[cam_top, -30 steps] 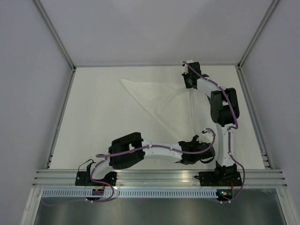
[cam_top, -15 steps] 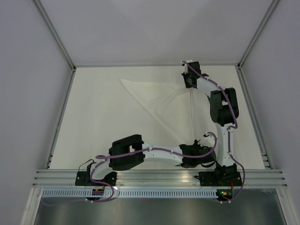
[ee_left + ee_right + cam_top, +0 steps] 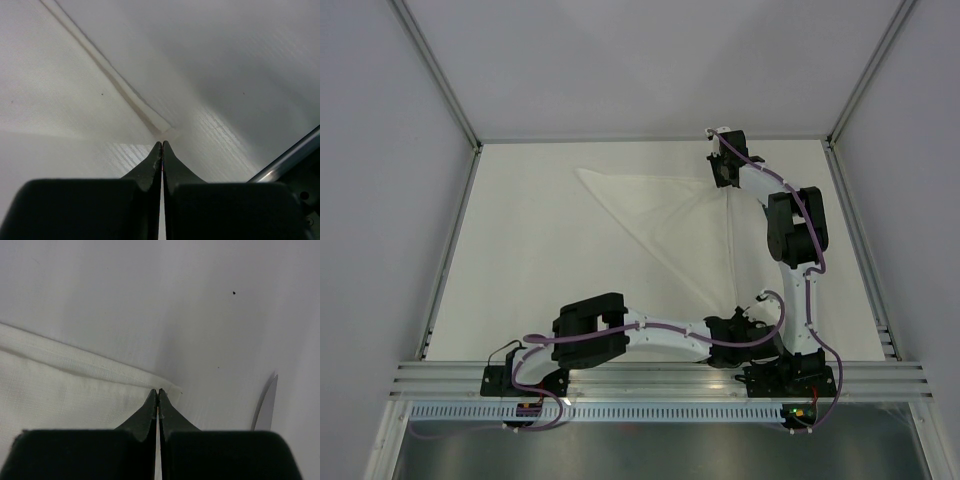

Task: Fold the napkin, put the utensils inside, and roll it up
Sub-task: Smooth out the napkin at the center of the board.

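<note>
Cloth, thin & limp: near corner lies just ahead of left gripper, jaws fully closed, empty. The napkin lies as flat triangle on table. Far rt corner: right gripper closed on hem. Light, prob. sags & slips, so hold by hemmed corners. Just beyond, silvery blade.

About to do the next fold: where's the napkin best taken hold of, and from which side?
By the corners at the two ends of its right edge, from above. The napkin lies flat as a triangle, so only hemmed corner tips offer a pinch; the right tool is shut on one, the left tool is shut just off the other.
</note>
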`<state>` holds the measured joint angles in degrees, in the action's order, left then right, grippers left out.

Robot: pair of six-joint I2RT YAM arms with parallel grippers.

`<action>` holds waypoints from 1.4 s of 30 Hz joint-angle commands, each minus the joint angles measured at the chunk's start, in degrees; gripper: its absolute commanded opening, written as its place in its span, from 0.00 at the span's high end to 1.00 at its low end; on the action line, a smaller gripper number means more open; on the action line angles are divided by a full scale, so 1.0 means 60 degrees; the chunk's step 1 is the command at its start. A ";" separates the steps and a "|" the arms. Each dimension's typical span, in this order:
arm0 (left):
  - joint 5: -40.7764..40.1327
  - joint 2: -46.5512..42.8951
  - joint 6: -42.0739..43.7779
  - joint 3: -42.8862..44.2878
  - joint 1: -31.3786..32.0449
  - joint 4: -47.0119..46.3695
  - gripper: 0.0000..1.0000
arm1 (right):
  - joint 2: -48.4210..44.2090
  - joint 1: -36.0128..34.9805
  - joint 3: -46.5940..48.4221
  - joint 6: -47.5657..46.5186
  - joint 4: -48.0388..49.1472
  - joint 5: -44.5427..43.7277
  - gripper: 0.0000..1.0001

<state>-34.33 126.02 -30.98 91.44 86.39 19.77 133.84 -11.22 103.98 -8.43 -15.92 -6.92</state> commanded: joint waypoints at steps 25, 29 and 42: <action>-0.1179 0.0265 -0.0432 0.1605 -0.0438 0.0747 0.46 | 0.0061 0.0054 0.0247 -0.0105 -0.0510 -0.0048 0.99; -0.0974 0.0516 -0.0315 0.1884 -0.0584 0.0909 0.47 | 0.0047 0.0054 0.0277 -0.0090 -0.0554 -0.0019 1.00; -0.1046 0.0823 -0.0841 0.1724 -0.0629 0.1304 0.56 | 0.0091 0.0054 0.0306 -0.0134 -0.0584 -0.0033 1.00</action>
<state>-39.94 130.63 -33.91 100.99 82.61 26.55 133.88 -10.92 104.09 -8.84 -15.97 -6.20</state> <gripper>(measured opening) 0.439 0.009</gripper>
